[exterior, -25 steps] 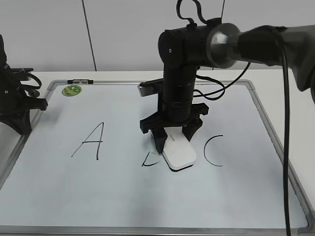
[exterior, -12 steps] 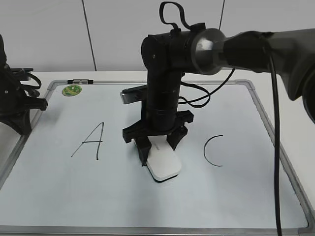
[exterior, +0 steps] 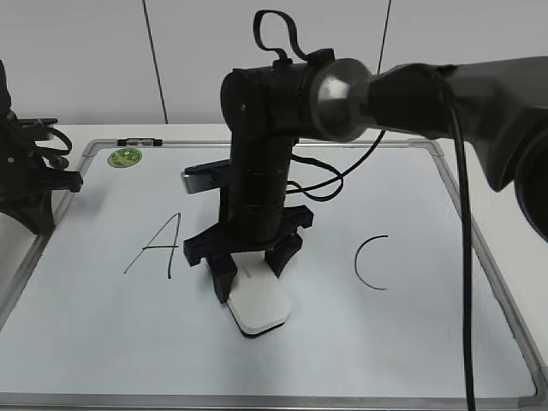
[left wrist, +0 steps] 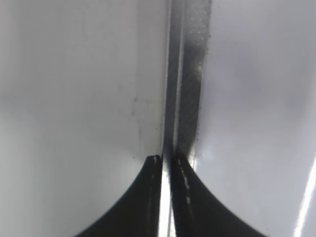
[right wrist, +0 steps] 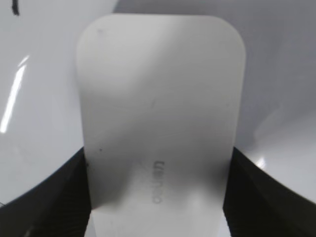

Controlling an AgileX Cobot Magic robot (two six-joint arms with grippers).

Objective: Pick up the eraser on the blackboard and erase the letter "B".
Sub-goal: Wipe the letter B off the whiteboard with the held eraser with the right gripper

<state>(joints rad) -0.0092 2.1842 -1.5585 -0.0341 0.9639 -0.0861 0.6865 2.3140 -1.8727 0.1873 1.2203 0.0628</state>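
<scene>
My right gripper [exterior: 250, 276] is shut on the white eraser [exterior: 259, 306] and presses it flat on the blackboard [exterior: 94, 342], between the black "A" [exterior: 157, 247] and the black "C" [exterior: 371, 262]. No stroke of the letter "B" shows; its place is bare or hidden under the eraser and arm. In the right wrist view the eraser [right wrist: 160, 123] fills the frame between the two black fingers [right wrist: 158, 197]. My left gripper [left wrist: 167, 165] is shut and empty, its tips over the board's silver frame [left wrist: 185, 74] at the left edge.
A round green magnet [exterior: 125, 157] sits at the board's top left corner. The left arm [exterior: 26, 171] stands at the board's left edge. The right arm reaches in from the upper right. White table and wall lie behind the board.
My right gripper has slid the eraser leftward and toward the front over the spot of the "B". The strokes seen a second ago no longer show. The left arm has not moved.
</scene>
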